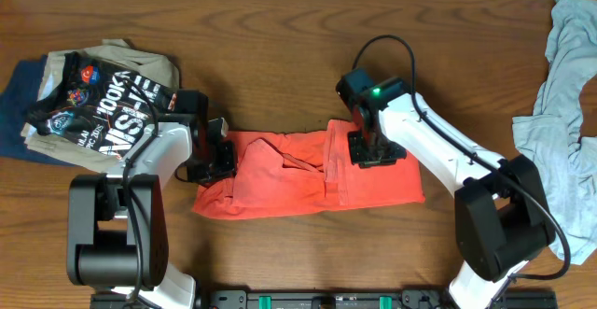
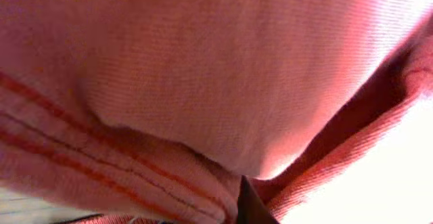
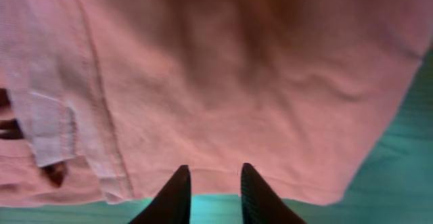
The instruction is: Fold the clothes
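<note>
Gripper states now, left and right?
Left gripper: closed; shirt fills its wrist view.
Right gripper: open, above the shirt.

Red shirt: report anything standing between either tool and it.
Nothing visible does. The left tool is at the red shirt's left edge, its camera filled with fabric. The right tool is over the right half, jaws apart. The black shirt pile and grey garment lie off to the sides.
</note>
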You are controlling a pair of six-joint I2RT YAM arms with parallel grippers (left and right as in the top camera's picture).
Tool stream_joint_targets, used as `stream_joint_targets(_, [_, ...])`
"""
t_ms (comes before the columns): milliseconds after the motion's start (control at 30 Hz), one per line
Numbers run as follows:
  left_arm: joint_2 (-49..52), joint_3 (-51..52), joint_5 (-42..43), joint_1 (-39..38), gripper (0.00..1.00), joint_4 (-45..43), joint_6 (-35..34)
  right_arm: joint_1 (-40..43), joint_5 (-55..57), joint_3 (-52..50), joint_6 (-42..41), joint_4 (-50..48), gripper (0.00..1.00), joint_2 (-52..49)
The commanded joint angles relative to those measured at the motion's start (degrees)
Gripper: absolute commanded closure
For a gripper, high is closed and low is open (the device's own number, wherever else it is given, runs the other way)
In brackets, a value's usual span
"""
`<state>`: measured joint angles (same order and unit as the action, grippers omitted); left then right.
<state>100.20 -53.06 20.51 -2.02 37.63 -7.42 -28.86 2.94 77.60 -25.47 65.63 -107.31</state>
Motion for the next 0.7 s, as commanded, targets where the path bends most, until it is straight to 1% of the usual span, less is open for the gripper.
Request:
stream_joint_targets(0, [3.0, 1.6, -0.6, 1.1, 0.94, 0.9, 0.3, 1.9, 2.7, 0.2, -0.9, 0.7, 0.78, 0.2])
stream_joint_targets(67, [2.9, 0.8, -0.9, 2.4, 0.94, 1.8, 0.3, 3.4, 3.4, 0.2, -0.8, 1.2, 0.78, 0.2])
stream_joint_targets(200, [2.2, -2.8, -7.7, 6.0, 0.94, 6.1, 0.2, 7.9, 5.2, 0.3, 0.2, 2.9, 0.79, 0.2])
stream_joint_targets(267, [1.6, -5.2, -11.4, 8.0, 0.94, 9.0, -1.7, 10.6, 5.7, 0.3, 1.5, 3.2, 0.80, 0.2])
stream_joint_targets(367, [0.7, -8.8, -13.6, 10.6, 0.94, 12.6, -3.7, 14.2, 5.7, 0.3, 2.4, 3.4, 0.80, 0.2])
stream_joint_targets(500, [-0.3, -14.7, -13.2, 11.9, 0.94, 18.4, -3.8, 18.4, 5.7, 0.3, 4.4, 3.4, 0.80, 0.2])
stream_joint_targets(567, [-0.7, -17.8, -10.4, 11.2, 0.94, 22.0, -3.8, 20.0, 5.9, 0.3, 5.0, 3.3, 0.80, 0.2])
stream_joint_targets(667, [-1.7, -22.0, -4.4, 8.1, 0.94, 27.6, -3.8, 22.5, 5.9, 0.3, 5.9, 2.7, 0.79, 0.2])
